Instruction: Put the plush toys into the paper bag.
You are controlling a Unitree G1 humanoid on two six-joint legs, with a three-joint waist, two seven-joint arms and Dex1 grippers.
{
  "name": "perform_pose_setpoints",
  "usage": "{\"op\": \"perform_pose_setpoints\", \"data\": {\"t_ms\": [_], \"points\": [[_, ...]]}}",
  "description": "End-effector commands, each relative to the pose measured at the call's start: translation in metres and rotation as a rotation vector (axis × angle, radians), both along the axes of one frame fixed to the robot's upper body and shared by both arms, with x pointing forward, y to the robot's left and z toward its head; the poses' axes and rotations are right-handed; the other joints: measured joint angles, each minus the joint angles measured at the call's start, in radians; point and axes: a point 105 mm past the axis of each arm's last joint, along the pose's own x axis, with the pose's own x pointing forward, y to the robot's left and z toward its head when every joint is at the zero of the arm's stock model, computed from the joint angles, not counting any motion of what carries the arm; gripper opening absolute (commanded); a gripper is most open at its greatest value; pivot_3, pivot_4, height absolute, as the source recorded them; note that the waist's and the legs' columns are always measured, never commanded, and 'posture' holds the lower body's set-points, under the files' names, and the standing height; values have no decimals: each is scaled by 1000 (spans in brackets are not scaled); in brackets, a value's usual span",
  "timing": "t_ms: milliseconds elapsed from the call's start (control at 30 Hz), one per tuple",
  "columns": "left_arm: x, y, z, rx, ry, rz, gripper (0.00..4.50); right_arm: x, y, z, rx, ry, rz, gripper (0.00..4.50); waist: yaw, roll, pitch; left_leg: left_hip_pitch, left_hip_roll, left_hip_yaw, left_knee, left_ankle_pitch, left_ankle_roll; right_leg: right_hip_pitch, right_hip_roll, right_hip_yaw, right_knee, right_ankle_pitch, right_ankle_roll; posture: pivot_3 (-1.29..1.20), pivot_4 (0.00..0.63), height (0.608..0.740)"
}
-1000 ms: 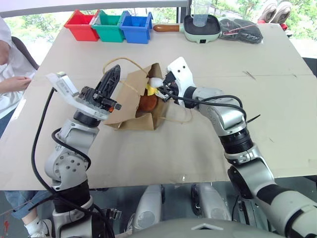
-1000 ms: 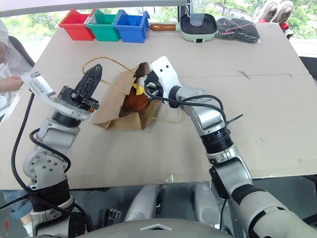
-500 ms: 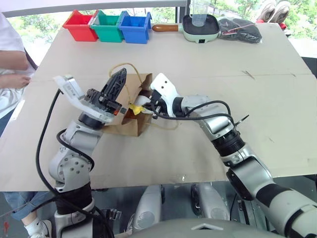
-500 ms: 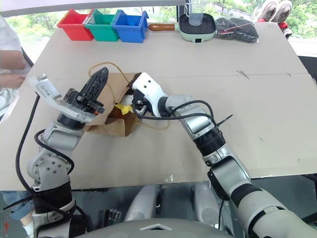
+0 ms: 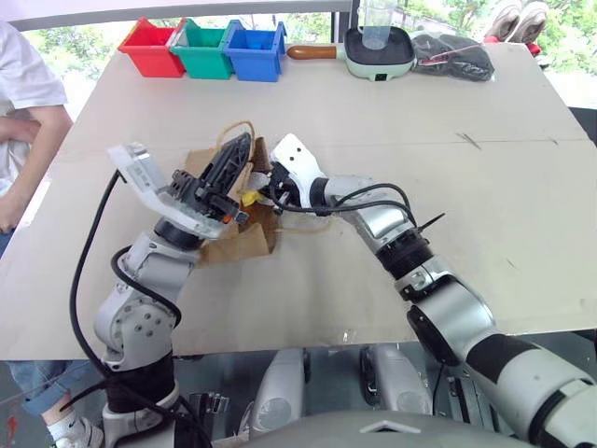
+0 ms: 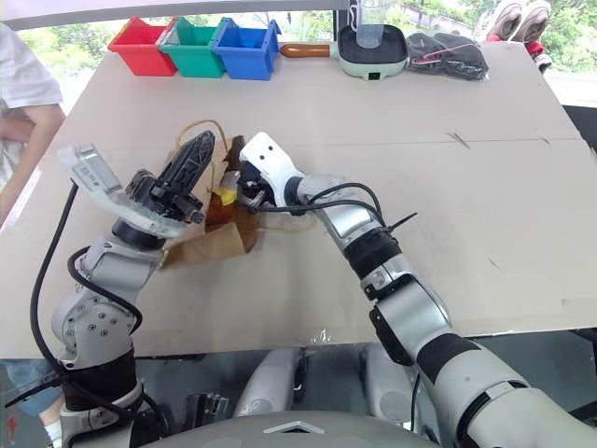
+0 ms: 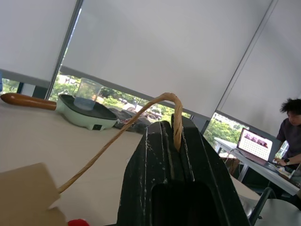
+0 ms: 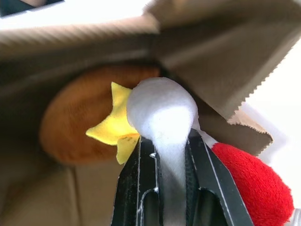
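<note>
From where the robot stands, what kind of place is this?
Probably an office or lab used for testing: a big work table by bright windows, a person at a laptop on a desk behind, and sorting bins along the table's far edge.

Head stereo pair looking down over table [image 5: 522, 187] (same scene), wrist cameras close along each gripper's fingers
</note>
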Motion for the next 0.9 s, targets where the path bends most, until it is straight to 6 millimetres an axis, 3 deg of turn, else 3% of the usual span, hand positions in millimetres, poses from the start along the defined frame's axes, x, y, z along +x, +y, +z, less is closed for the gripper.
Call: {"op": "perform_pose_setpoints", "data": {"t_ms": [33,200,400,500,600,733,900], "points": [[-7,-3,20,-22,-73,-19,0,-17,-10,22,46,-130,91,53,1,0,0,0,0,0,0,0,0,0,0,0,0,0,0,0,150,740],[-4,-1,23,-46,-69,-23,0,-36,-35,25,40,-185,167,53,1,0,0,0,0,0,1,0,0,0,0,0,0,0,0,0,150,740],[5,-15,27,-42,-79,-85,0,-44,-43,38,51,-238,215,53,-4,0,0,1,1,0,0,0,0,0,1,1,1,0,0,0,150,740],[7,-22,30,-46,-85,-127,0,-54,-36,32,9,-292,311,53,-3,0,0,1,0,1,1,0,0,0,1,1,0,0,0,0,150,740],[6,-31,26,-20,-79,-179,0,-62,-17,18,-44,-307,440,53,-5,0,0,1,0,1,1,0,0,0,0,1,0,0,0,0,150,740],[1,-37,22,-6,-66,-232,0,-48,0,11,-76,-355,449,53,-6,0,0,1,1,0,0,0,0,0,2,1,1,0,0,0,150,740],[-8,-33,16,-5,-49,-237,0,-25,0,0,-126,-397,379,2082,-1,0,0,1,0,0,1,0,0,0,0,1,0,0,0,0,150,740]]}}
